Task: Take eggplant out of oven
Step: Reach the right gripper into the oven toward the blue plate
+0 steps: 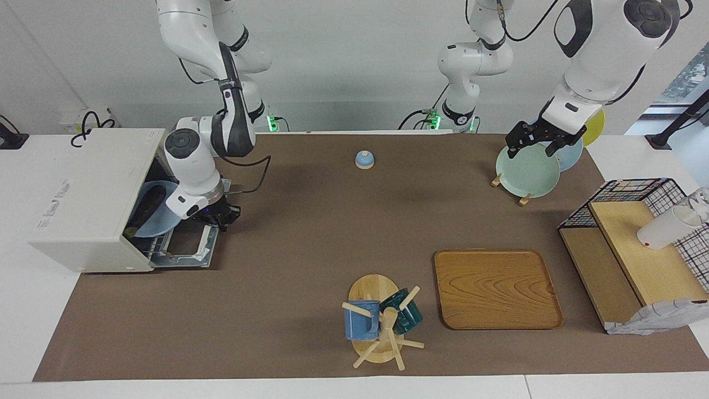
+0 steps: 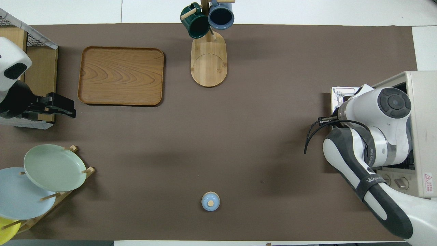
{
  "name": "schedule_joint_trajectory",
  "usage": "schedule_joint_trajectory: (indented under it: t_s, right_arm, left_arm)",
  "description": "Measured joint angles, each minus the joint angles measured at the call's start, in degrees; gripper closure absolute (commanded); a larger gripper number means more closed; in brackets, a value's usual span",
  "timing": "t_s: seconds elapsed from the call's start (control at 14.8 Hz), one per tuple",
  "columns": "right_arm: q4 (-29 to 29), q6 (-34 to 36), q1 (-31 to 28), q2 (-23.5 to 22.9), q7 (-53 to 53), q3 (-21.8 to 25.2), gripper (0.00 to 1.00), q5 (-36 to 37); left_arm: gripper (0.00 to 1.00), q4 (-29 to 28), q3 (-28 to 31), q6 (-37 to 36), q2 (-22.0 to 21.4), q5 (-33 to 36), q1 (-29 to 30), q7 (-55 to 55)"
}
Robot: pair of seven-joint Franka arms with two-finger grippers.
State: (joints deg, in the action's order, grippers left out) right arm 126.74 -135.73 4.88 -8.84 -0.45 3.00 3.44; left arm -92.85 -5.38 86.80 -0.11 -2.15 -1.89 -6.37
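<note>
Boxy cream-white toaster oven (image 1: 88,194) sits at the right arm's end of the bench (image 1: 310,233), which has a brown mat on it. The oven's drop-down door (image 1: 183,249) lies fully open, flat on the bench. Inside, a pale blue plate (image 1: 160,219) carries a slender dark eggplant (image 1: 145,209); the eggplant is in the oven cavity, lying on the plate.

Right hand (image 1: 219,217) is low over the outer edge of the open door, just in front of the oven opening. Its fingers are together; can't tell whether they touch the door. In the overhead view the right arm's wrist covers the hand.

Left hand (image 1: 534,138) hangs near the wooden shelf at the left arm's end, fingers spread apart, empty. That arm is waiting.

Elsewhere on the bench: rectangular wooden tray (image 1: 496,288), wooden mug tree with a blue mug (image 1: 361,320) and a dark green mug (image 1: 403,311), small blue domed lid (image 1: 364,159).
</note>
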Motion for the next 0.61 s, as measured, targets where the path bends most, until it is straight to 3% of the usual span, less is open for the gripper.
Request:
schedule_joint_trajectory:
  t_s: [0.4,0.47,0.54,0.61]
  right_arm:
    - [-0.86,-0.13,5.41,-0.16,6.69,0.28,1.00,0.00]
    - [-1.64,0.90,6.45,-0.14,7.75,0.27,0.66,0.00]
    - [-2.71,2.27,6.94,-0.13,8.32,0.29,0.46,0.00]
    - [-3.68,3.28,6.96,-0.11,8.54,0.34,0.43,0.00]
  left_arm:
    - [0.00,0.00,0.01,0.00,0.00,0.00,0.00,-0.03]
    - [0.00,0.00,0.01,0.00,0.00,0.00,0.00,-0.04]
    - [0.00,0.00,0.01,0.00,0.00,0.00,0.00,-0.05]
    - [0.00,0.00,0.01,0.00,0.00,0.00,0.00,-0.05]
